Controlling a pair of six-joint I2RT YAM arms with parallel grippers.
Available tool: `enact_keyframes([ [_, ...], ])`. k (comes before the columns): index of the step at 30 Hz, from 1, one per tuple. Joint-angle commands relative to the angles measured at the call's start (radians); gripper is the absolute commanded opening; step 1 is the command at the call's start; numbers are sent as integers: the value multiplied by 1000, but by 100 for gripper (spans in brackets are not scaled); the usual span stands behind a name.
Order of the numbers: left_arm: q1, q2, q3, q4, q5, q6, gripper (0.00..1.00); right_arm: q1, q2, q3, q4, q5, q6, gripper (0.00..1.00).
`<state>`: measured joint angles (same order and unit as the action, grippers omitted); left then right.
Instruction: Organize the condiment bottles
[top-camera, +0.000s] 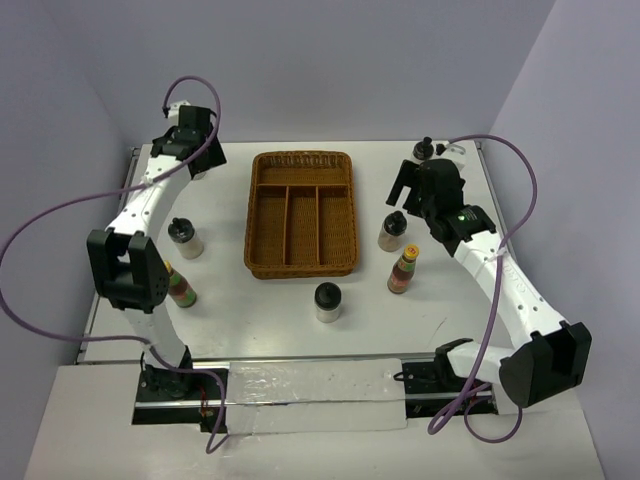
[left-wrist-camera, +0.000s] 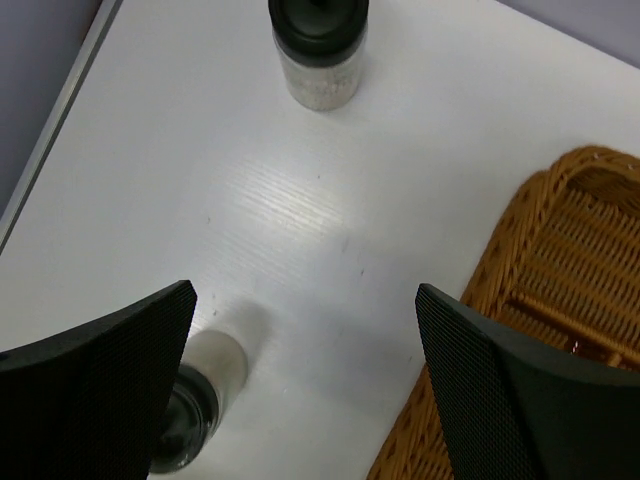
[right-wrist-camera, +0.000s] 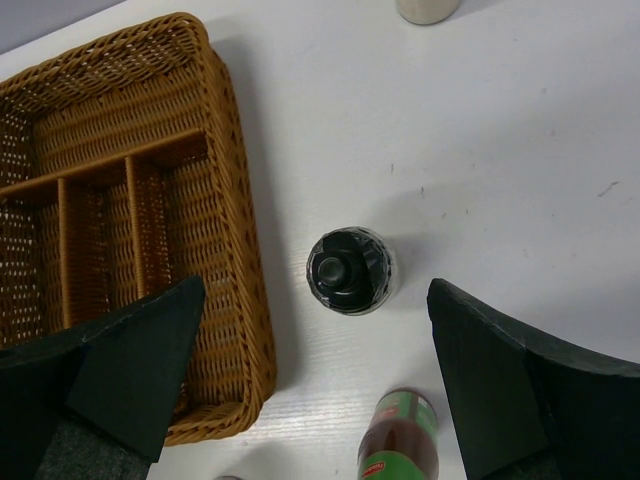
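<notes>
The top view shows squat whitish black-capped bottles at the left (top-camera: 186, 238), front middle (top-camera: 328, 302), right of the tray (top-camera: 392, 232) and back right (top-camera: 424, 150). Reddish-brown yellow-capped bottles stand at the left (top-camera: 180, 287) and right (top-camera: 404, 270). My left gripper (top-camera: 205, 160) is open and empty at the back left. Its wrist view (left-wrist-camera: 305, 290) shows one squat bottle (left-wrist-camera: 190, 400) by the left finger and another (left-wrist-camera: 318, 45) farther off. My right gripper (top-camera: 402, 190) is open above the squat bottle (right-wrist-camera: 350, 270), with a reddish bottle (right-wrist-camera: 400, 445) nearby.
The brown wicker divided tray (top-camera: 300, 258) sits mid-table, with nothing in its compartments. It shows at the right in the left wrist view (left-wrist-camera: 560, 300) and at the left in the right wrist view (right-wrist-camera: 240, 200). Purple cables loop off both arms.
</notes>
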<state>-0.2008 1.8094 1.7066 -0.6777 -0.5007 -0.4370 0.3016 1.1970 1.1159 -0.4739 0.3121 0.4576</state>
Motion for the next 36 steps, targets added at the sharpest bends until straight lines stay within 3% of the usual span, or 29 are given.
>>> enact_keyframes([
  [1,55,107,198,-59,-3,-5,99,4,-41,-1,21,-16,3,100],
  [11,113,390,565,-151,86,49,99,4,-43,12,8,-47,-3,100],
  [24,167,539,641,-55,232,119,99,7,-8,26,-16,-51,8,100],
  [36,198,594,646,33,189,129,99,7,26,55,-30,-61,18,100],
])
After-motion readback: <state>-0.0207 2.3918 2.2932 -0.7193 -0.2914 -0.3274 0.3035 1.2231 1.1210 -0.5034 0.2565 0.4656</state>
